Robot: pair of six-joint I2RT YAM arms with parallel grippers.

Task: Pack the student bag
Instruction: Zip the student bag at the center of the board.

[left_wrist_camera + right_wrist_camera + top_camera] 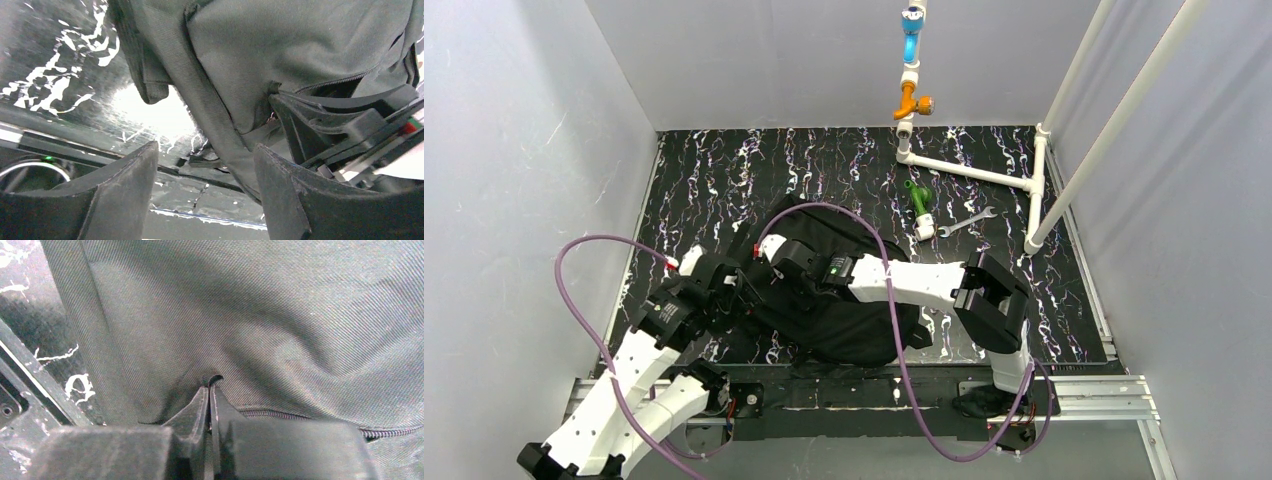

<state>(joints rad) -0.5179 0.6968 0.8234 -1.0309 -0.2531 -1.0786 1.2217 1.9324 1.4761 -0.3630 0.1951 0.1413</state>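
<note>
Lying on the black marbled mat (724,170) near its front edge, the student bag (864,325) has its long axis slanting from far left to near right; which end is its top I cannot tell. The right gripper (210,387) sits on the bag's left part, fingers pressed together, pinching fabric at the end of a zipper (300,417). The left gripper (205,148) hangs just beside that edge, fingers spread, holding nothing. A wrench (967,221) lies well apart, far right.
</note>
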